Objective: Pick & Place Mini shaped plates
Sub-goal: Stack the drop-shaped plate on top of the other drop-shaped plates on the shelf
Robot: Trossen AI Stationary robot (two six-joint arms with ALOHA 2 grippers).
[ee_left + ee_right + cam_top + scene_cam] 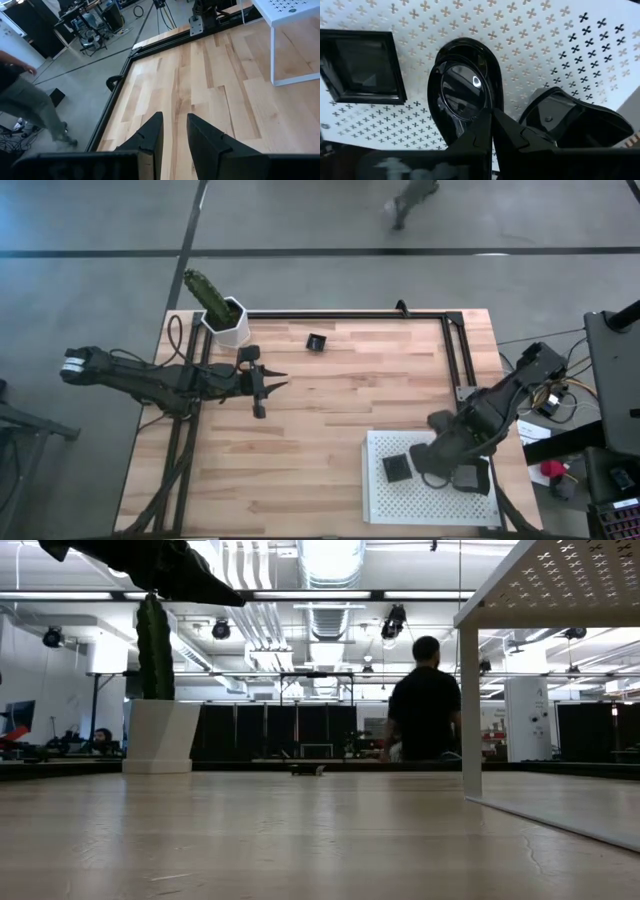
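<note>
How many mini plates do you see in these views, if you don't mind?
4: a square one, a teardrop one and another dark one on the tray; one alone on the table. The right arm may hide others.

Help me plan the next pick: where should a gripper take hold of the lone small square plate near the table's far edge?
Judging by the high view, grip the small square plate by its raised rim, coming straight down with one finger inside and one outside. It lies flat and alone on the table, so any side looks free; it sits nearer the left gripper.
</note>
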